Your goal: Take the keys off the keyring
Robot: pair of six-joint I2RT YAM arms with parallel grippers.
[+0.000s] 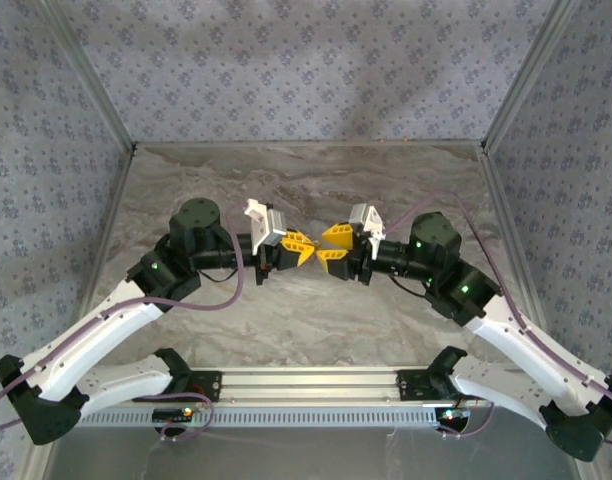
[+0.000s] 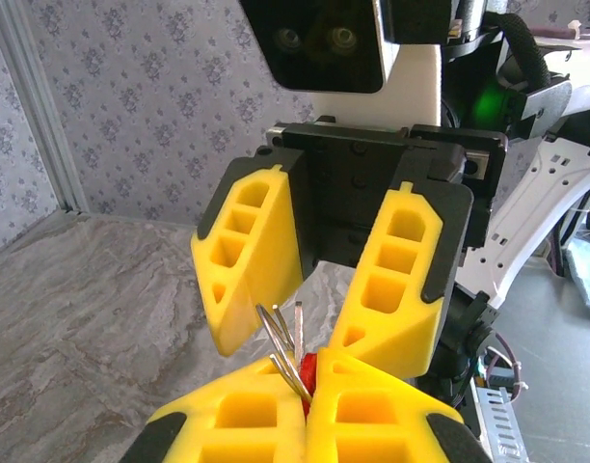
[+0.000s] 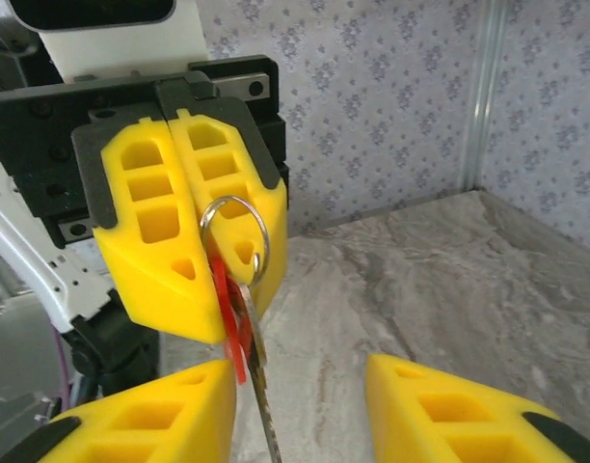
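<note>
Red-tagged keyring [image 3: 225,304] sits clamped in the closed left gripper [image 3: 210,318]; close the open right gripper [image 3: 300,410] squarely on the hanging key [image 3: 263,395] before pulling.

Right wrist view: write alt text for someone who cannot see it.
The left gripper, shut, pinches a keyring, its red tag and key hanging down. The right gripper stands open just below, over a marbled table.

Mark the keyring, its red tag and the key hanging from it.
keyring [image 3: 233,200], right wrist view, top of the wire loop.
red tag [image 3: 225,309], right wrist view, middle of the strip.
key [image 3: 264,405], right wrist view, lower part of the blade.
</note>
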